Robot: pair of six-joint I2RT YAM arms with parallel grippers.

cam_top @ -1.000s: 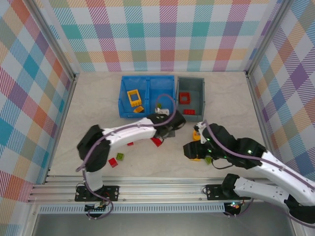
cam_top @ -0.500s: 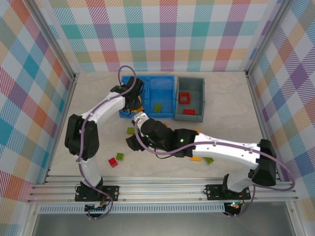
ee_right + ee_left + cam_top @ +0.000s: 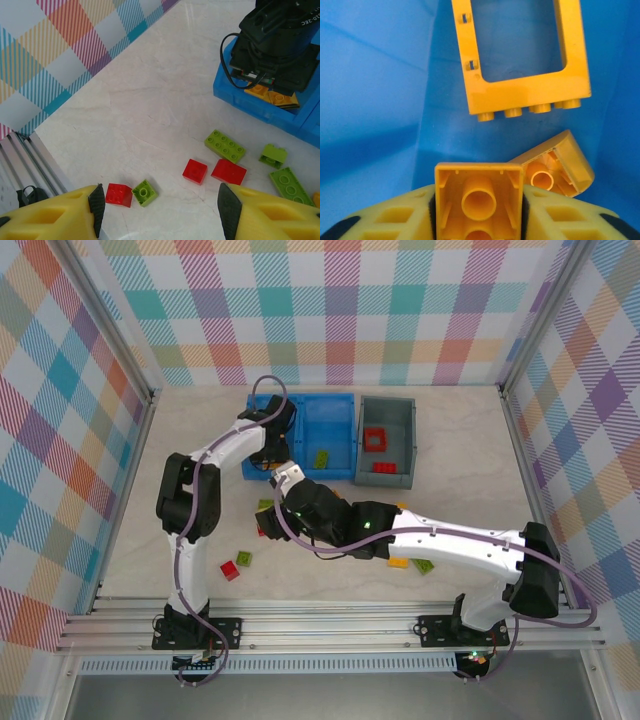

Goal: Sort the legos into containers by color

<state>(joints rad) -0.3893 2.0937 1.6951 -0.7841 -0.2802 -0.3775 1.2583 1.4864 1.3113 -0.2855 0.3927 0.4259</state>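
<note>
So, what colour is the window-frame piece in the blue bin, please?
The window-frame piece is yellow, clearest in the left wrist view.

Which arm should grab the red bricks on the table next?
Probably right. The right gripper hovers open above the red bricks; the left gripper is in the blue bin with a yellow brick between its fingers.

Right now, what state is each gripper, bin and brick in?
left gripper, opening around yellow brick over the left compartment of the blue bin
right gripper, open, empty
yellow window frame, lying flat in that compartment
sloped yellow brick, tipped, underside showing
green brick, in the blue bin's right compartment
grey bin, holds red pieces
loose red bricks, on table, unsorted
loose green bricks, on table, unsorted
</note>
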